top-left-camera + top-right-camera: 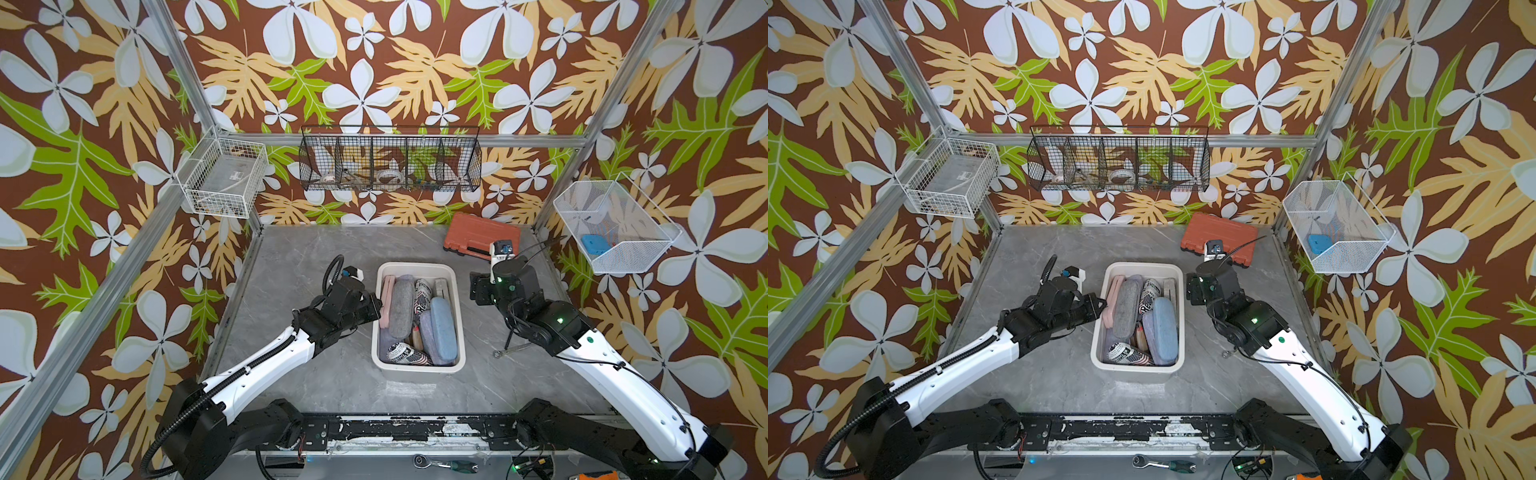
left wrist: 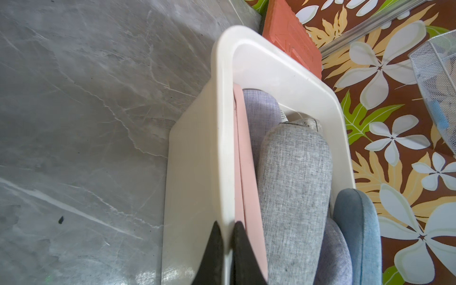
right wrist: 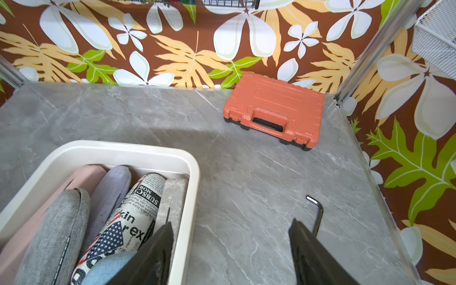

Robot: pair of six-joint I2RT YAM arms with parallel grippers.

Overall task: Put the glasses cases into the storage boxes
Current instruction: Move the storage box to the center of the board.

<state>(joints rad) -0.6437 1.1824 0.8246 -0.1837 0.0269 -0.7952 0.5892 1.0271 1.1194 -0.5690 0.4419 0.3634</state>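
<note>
The cream-white storage box stands mid-table between my arms. Inside it lie several glasses cases: pink, grey, newspaper-print, light blue and lavender. My left gripper is shut on the box's left rim, one finger outside the wall and one inside beside the pink case. My right gripper stands open with nothing in it, just right of the box's rim.
An orange-red tool case lies at the back right. A bent hex key and a small wrench lie on the table near the right arm. Wire baskets hang on the left, back and right walls.
</note>
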